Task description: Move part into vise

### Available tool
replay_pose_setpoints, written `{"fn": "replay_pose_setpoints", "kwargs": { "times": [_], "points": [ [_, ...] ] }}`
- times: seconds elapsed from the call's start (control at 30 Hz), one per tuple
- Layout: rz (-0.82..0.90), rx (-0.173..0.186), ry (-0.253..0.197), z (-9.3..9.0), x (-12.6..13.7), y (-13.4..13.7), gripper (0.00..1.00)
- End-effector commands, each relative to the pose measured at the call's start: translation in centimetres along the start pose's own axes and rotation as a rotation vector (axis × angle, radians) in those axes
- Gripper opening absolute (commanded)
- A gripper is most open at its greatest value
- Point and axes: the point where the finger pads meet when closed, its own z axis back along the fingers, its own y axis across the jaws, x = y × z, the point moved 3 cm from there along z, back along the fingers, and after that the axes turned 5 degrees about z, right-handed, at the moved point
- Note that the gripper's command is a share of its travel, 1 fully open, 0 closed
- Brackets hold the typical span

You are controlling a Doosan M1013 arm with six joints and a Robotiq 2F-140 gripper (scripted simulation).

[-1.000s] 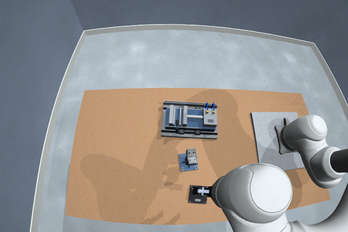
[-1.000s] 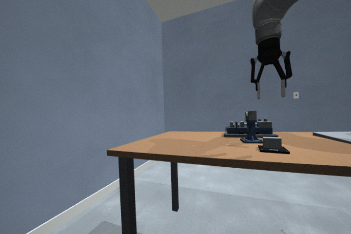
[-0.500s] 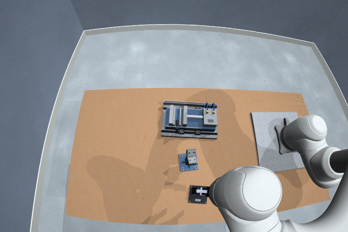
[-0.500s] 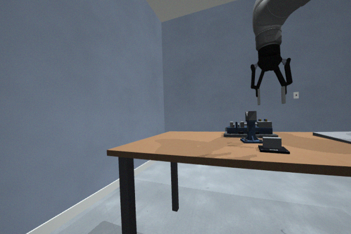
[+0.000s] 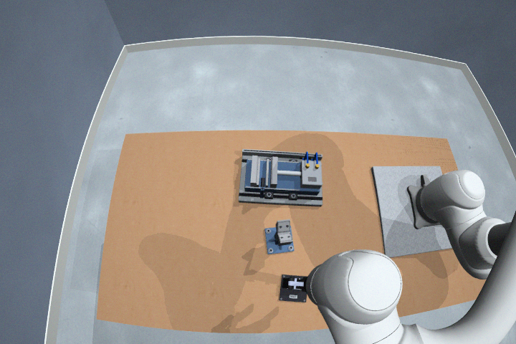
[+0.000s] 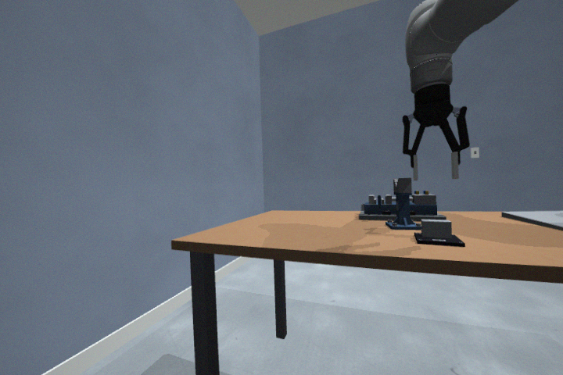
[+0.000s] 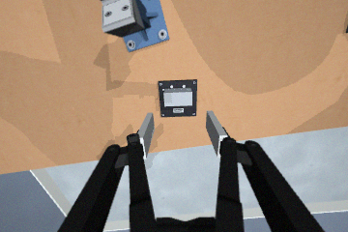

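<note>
The part is a grey block lying on the black infeed plate near the table's front edge. In the wrist view the part sits on the plate just beyond my fingertips. In the overhead view the plate is almost fully visible beside my arm. My gripper hangs high above the part, open and empty; it also shows in the wrist view. The vise stands at the table's middle with its jaws open. The V-block stands on a blue base between vise and plate.
A grey mat with my arm's base lies at the table's right. The air cylinder block with two blue fittings sits at the vise's right end. The table's front edge runs below my fingers.
</note>
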Motion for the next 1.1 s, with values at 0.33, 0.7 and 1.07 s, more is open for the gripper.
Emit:
{"fn": "replay_pose_setpoints", "kwargs": {
  "times": [0.33,0.7,1.07],
  "points": [
    [0.000,0.000,0.000,-3.3,0.0,0.0,0.51],
    [0.000,0.000,0.000,-5.7,0.0,-0.1,0.51],
    [0.000,0.000,0.000,-7.8,0.1,-0.1,0.51]
  ]
}}
